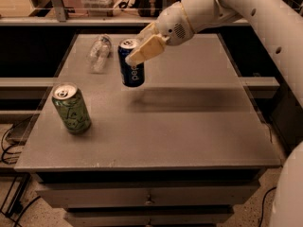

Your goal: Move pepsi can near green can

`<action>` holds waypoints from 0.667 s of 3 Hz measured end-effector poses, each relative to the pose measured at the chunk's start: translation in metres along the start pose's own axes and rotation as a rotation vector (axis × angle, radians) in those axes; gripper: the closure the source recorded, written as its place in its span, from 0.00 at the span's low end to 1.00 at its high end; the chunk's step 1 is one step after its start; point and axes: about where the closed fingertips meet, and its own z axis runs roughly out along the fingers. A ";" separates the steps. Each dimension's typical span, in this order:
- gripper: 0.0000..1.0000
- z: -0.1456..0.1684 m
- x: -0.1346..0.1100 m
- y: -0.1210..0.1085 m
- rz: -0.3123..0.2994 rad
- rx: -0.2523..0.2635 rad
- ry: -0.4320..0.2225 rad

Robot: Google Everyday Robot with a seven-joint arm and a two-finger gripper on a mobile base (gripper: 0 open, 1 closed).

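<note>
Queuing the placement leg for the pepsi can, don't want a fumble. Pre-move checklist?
1. Grip: claw shut on the pepsi can, high on its body: ok.
2. Can attitude: close to upright, slight tilt: ok.
3. Lift: pepsi can looks raised off the table: ok, though the gap is hard to judge.
4. Target: green can upright near the table's front-left: ok.
5. Path: plastic bottle lies on its side toward the back, off the line to the green can: ok.
6. Goal reached: cans well apart: not ok.
</note>
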 end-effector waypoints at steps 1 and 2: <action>1.00 0.025 0.000 0.024 0.003 -0.059 -0.040; 0.82 0.043 0.000 0.047 -0.002 -0.098 -0.049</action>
